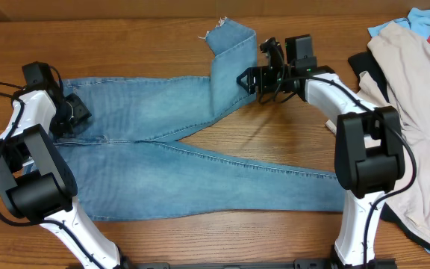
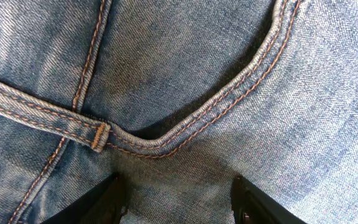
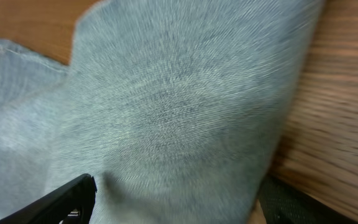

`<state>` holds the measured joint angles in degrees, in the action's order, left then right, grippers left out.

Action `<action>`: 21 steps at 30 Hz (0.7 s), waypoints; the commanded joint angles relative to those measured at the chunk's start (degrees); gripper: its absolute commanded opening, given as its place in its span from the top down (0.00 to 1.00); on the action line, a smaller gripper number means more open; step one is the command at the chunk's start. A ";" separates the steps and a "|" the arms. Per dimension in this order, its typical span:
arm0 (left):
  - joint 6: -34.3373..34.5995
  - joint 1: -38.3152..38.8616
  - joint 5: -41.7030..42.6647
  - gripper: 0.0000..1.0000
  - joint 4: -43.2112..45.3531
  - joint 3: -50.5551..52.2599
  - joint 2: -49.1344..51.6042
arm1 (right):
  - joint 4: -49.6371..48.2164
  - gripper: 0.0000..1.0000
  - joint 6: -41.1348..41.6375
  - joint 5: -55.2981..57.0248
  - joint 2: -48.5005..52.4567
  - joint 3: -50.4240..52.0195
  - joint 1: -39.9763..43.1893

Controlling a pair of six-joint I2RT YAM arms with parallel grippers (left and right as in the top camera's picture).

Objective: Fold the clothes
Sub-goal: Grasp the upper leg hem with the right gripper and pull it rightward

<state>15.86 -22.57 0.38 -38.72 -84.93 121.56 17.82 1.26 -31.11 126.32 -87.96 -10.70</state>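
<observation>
- Denim runs between the spread fingers of the left hand (image 2: pixel 178 185). It rests on the waist of the jeans (image 1: pixel 200 179) beside a pocket seam, near the left edge of the desk (image 1: pixel 125 37). My guess is that it pins the waist so the cloth cannot slide.
- The right hand (image 3: pixel 176 190) is spread wide and pinches nothing; leg cloth lies across its gap.
- That leg is bent up toward the far edge, its frayed hem (image 1: pixel 216 28) uppermost, which looks like a first fold.
- The other leg lies straight toward the right edge, not yet folded.
- A pale beige garment (image 1: pixel 409 97) is heaped at the right edge, out of the way.
</observation>
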 commanded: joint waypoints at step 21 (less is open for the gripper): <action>-0.66 0.20 0.26 0.42 -3.30 2.27 4.39 | 29.75 0.68 0.85 14.69 -19.98 -10.54 2.51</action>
<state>15.86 -22.09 0.60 -40.23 -85.23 121.69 45.74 2.09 -20.62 106.30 -98.30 -8.67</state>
